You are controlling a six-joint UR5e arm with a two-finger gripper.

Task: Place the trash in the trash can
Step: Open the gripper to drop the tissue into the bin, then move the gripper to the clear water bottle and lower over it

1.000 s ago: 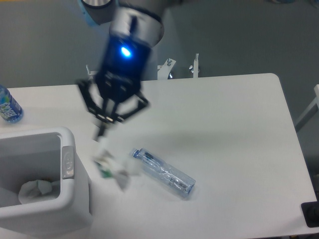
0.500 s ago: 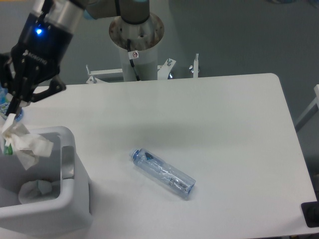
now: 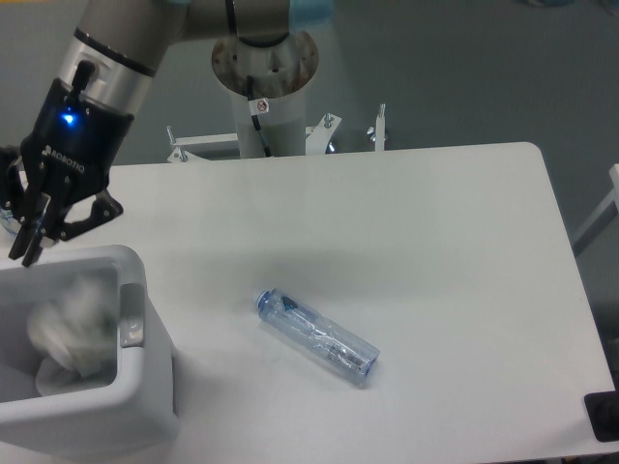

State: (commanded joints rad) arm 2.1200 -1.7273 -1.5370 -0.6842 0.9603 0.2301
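The white wrinkly wad is a blur inside the trash can, the big white bin at the table's front left, over another white wad at its bottom. My gripper hangs just above the bin's far rim, open, with nothing between its fingers. The long clear plastic bottle with a bluish cap lies on its side on the white table, to the right of the bin and well away from the gripper.
The arm's base column stands behind the table's far edge, with metal brackets beside it. A dark object sits off the table's front right corner.
The gripper carried the wad left from the table to above the bin and let it go. The wad now falls inside the bin. The bottle has not moved.
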